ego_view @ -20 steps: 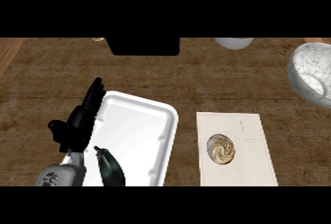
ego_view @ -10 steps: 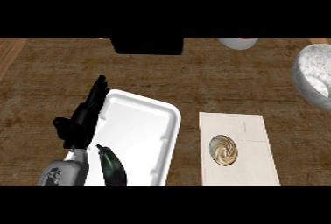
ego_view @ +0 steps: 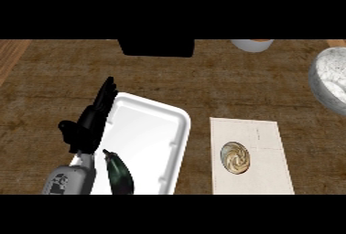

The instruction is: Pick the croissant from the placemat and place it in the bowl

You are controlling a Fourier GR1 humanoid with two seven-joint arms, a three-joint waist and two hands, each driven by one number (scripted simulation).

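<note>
Croissant (ego_view: 235, 157): lies on the placemat (ego_view: 260, 132), lower right, not picked up.
Bowl (ego_view: 330, 82): waits at right edge.
Left hand (ego_view: 90, 123): fingers straight, resting beside the white tray (ego_view: 152, 123).
Right hand: not seen.

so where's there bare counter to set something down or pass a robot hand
Bare counter lies between the white tray, the dark box and the grey bowl. The placemat is free above the croissant. The tray's left edge is crowded by the left robot hand.
</note>
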